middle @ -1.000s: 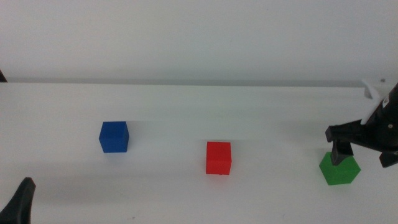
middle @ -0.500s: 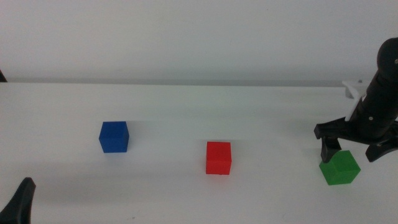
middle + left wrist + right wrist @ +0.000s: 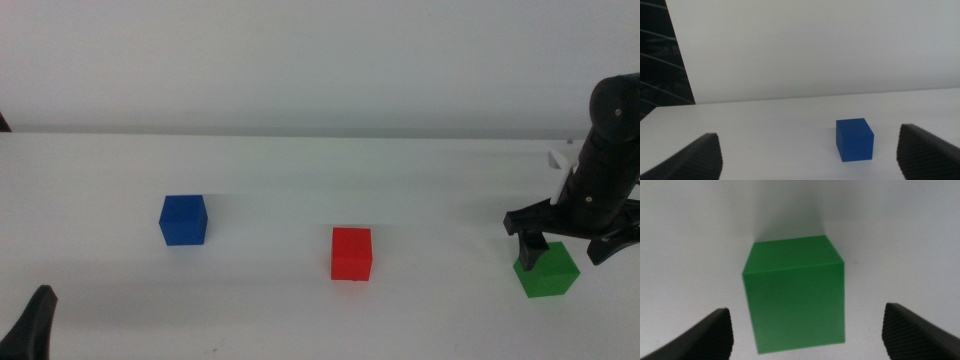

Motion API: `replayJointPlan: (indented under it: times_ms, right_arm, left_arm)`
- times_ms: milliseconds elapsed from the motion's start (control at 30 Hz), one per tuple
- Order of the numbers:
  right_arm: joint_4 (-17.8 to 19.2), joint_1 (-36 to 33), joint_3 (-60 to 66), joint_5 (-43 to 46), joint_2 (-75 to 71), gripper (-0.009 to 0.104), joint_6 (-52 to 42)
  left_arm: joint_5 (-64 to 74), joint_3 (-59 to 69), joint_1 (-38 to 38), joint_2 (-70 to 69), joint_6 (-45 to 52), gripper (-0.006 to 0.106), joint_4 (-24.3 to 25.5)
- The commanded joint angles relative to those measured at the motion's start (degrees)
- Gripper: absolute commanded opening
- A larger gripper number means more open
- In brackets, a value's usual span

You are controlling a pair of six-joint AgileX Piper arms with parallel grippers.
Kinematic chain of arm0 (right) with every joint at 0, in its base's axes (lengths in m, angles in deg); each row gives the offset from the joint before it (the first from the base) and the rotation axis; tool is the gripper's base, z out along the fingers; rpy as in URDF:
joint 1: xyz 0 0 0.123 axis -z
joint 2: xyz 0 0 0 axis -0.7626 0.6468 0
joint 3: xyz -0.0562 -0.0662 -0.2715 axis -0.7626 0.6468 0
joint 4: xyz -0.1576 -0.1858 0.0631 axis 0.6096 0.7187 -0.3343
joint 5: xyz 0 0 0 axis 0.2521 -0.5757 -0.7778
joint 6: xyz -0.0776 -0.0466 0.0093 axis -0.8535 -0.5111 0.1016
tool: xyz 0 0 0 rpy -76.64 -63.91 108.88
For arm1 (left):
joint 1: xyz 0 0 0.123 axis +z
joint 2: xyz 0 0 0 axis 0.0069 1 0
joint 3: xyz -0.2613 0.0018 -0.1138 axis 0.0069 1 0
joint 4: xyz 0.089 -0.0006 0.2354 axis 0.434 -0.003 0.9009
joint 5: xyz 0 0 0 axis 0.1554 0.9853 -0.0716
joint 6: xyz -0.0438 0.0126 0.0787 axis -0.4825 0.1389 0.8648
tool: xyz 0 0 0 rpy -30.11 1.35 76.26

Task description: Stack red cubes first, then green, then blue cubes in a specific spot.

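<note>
The red cube [image 3: 351, 253] sits on the white table near the middle. The blue cube [image 3: 183, 219] sits to its left and also shows in the left wrist view [image 3: 854, 139]. The green cube [image 3: 546, 269] sits at the right. My right gripper [image 3: 567, 240] hangs open just over the green cube, one jaw on each side and not touching it. The right wrist view shows the green cube [image 3: 795, 294] between the two spread jaws. My left gripper [image 3: 33, 322] waits open at the bottom left edge.
The white table [image 3: 300, 170] ends at a far edge against a pale wall. A small white part [image 3: 560, 157] shows behind the right arm.
My right gripper has moved left and come over the green cube, with its arm swung more upright. The cubes and the left arm have not moved.
</note>
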Motion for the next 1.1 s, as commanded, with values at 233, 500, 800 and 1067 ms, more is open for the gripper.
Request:
replayJointPlan:
  times_ms: [233,500,800,1067]
  right_arm:
    - [1.8,-1.3,-0.3,3.9,2.7,0.079,-0.4]
    - [1.9,-2.0,-0.3,6.0,4.3,0.079,-0.4]
    - [1.9,-2.0,-0.2,4.9,5.9,0.079,0.4]
    - [1.8,-2.5,-0.2,4.6,6.4,0.059,1.8]
  left_arm:
    - [-0.9,2.4,0.0,-2.0,-0.3,0.094,-0.1]
    - [-0.9,2.4,0.0,-2.0,-0.3,0.094,-0.1]
    - [-0.9,2.4,0.0,-2.0,-0.3,0.094,-0.1]
    - [-0.9,2.4,0.0,-2.0,-0.2,0.094,-0.1]
